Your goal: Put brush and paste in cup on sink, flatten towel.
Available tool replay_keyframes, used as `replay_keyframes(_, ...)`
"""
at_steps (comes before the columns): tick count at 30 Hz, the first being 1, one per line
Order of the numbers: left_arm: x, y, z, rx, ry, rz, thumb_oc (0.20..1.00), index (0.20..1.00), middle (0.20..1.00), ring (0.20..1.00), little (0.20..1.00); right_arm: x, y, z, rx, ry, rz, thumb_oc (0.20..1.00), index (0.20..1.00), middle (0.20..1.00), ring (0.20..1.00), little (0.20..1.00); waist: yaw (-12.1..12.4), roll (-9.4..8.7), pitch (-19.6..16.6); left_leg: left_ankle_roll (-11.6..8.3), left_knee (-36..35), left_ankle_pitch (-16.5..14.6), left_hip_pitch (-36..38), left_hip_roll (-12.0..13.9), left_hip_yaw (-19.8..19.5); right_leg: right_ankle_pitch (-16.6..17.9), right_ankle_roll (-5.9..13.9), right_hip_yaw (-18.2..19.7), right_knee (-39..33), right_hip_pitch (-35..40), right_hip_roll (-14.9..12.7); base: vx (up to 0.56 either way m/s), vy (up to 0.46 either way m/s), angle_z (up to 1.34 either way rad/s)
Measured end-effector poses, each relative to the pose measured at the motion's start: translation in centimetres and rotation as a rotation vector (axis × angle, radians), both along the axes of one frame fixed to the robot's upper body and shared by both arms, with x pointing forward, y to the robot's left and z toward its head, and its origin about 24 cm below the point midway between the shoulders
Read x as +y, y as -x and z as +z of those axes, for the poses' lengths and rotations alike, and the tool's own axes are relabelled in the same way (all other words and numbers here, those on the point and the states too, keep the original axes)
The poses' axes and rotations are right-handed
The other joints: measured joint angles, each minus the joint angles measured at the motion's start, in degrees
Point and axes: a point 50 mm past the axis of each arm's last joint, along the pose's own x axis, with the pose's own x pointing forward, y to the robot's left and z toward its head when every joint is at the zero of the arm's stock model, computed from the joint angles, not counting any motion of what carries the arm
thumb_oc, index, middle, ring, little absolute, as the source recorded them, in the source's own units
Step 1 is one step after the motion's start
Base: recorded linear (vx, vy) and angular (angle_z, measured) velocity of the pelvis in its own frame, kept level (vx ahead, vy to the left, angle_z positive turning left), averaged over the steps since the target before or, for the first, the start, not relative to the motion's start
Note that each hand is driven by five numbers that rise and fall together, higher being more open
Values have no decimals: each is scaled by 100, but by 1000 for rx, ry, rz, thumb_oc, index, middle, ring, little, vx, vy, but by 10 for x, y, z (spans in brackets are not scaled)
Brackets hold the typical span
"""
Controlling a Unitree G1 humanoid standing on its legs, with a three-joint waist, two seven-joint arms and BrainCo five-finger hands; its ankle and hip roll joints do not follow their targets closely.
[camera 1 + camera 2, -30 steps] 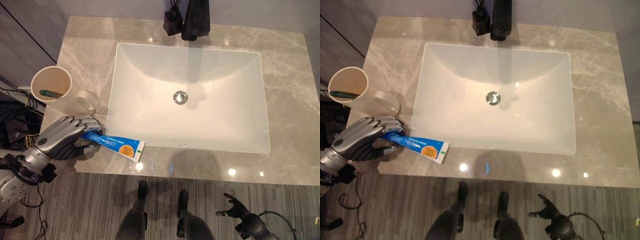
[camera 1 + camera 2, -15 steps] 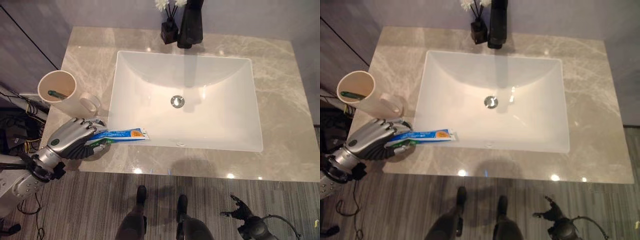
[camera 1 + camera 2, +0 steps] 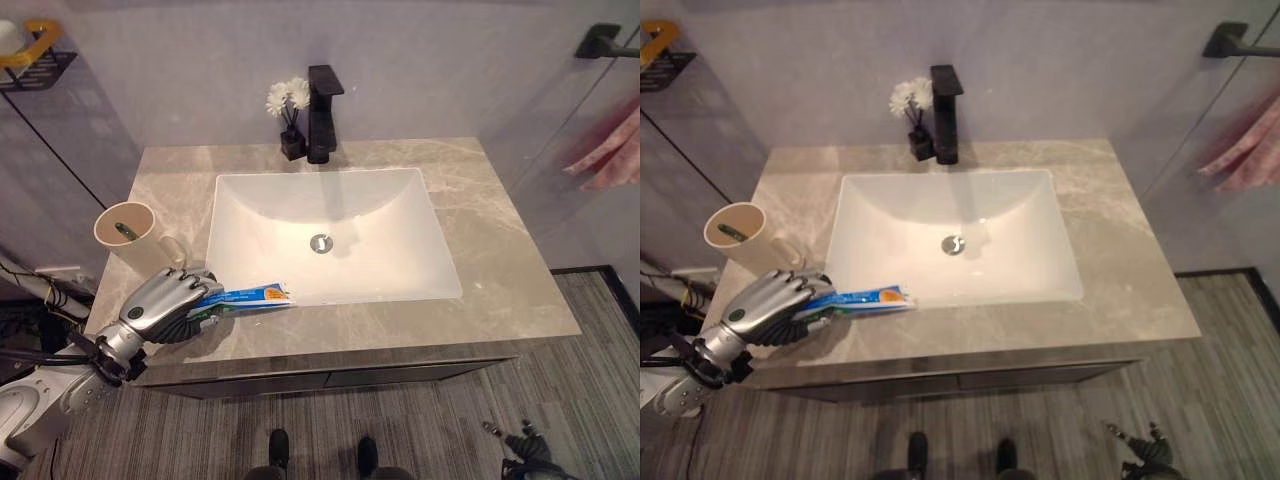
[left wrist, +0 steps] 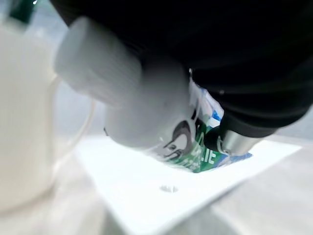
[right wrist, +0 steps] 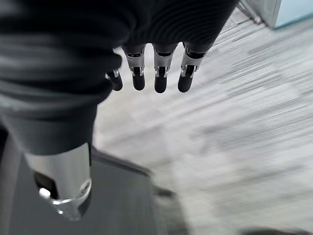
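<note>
**Left hand holds the paste tube at the counter's front left, beside the cup**

Start at the left of your head view. The cream cup (image 3: 130, 234) stands upright on the grey marble counter (image 3: 500, 270), at the middle left of the frame, with its handle turned toward the basin. Inside it you can see the green brush (image 3: 124, 232) leaning against the wall of the cup.

Just below and right of the cup is your left hand (image 3: 172, 302), at the lower left of the frame. Its fingers are curled over the cap end of the toothpaste tube (image 3: 252, 296), with the thumb underneath, so the hand has a closed hold on it. The tube is blue and white with an orange patch near its flat end, and it lies roughly level, pointing right along the front lip of the white sink (image 3: 400, 190). In your left wrist view the white cap (image 4: 100, 68) and green-and-blue print sit right against the fingers, with the cup's handle just beside.

Further right, at the back of the counter, a black tap (image 3: 323, 112) stands beside a small vase of white flowers (image 3: 285, 102).

A pink towel (image 3: 610, 155) hangs at the upper right edge.

Your right hand (image 3: 520, 445) sits at the bottom right, fingers straight and holding nothing.
</note>
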Motion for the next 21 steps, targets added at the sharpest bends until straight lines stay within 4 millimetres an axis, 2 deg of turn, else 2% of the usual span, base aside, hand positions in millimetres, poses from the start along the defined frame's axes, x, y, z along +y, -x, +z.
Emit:
replay_keyframes(2, -3, -6, 15, -108, 13, -14, 200, 200, 200, 200, 200, -19, -10, 25, -101, 93, -46, 1000, 1000, 1000, 1000, 1000, -115, 37, -116, 2, -2, -38, 64, 1, 8, -6, 2, 13, 0, 57, -3, 0, -5, -2)
replay_keyframes(4, -6, -13, 34, -269, 71, -7, 200, 200, 200, 200, 200, -33, -25, 61, -268, 217, -91, 1000, 1000, 1000, 1000, 1000, -222, 91, -197, 15, -5, -54, 102, 0, 17, -8, 3, 22, -2, 91, -7, 24, -2, -2)
replay_keyframes(7, -13, -19, 59, -478, 189, -8, 200, 200, 200, 200, 200, -38, -45, 103, -462, 337, -123, 1000, 1000, 1000, 1000, 1000, -390, 92, -332, 31, 25, -64, 129, 17, 37, -15, -11, 33, 2, 107, 7, 15, -1, -3)
replay_keyframes(11, -23, -25, 91, -689, 261, -35, 200, 200, 200, 200, 200, -8, -89, 178, -865, 420, 2, 1000, 1000, 1000, 1000, 1000, -468, 115, -421, 50, 24, -53, 218, 30, 186, 9, -14, 193, 1, 118, 16, 14, -8, -18)
replay_keyframes(14, -31, -28, 116, -800, 288, -76, 200, 200, 200, 200, 200, 26, -117, 217, -1082, 390, 156, 1000, 1000, 1000, 1000, 1000, -536, 101, -467, 50, 23, -53, 233, 35, 229, 16, -17, 231, 1, 119, 23, -1, -22, -10)
replay_keyframes(15, -36, -29, 125, -842, 298, -95, 200, 200, 200, 200, 200, 43, -130, 233, -1164, 347, 244, 1000, 1000, 1000, 1000, 1000, -534, 89, -475, 49, 22, -54, 253, 44, 300, 30, -15, 293, 1, 108, 33, 27, -2, -16)
replay_keyframes(19, -51, -34, 142, -899, 331, -164, 200, 200, 200, 200, 200, 86, -160, 265, -1330, 202, 447, 1000, 1000, 1000, 1000, 1000, -502, 82, -492, 42, 21, -59, 300, 58, 328, 34, -18, 326, 1, 129, 51, 3, -8, -7)
replay_keyframes(21, -60, -38, 146, -904, 349, -194, 200, 200, 200, 200, 200, 108, -173, 278, -1388, 117, 536, 1000, 1000, 1000, 1000, 1000, -400, 92, -499, 34, 23, -65, 322, 70, 334, 40, -24, 333, 0, 139, 53, 35, -14, -6)
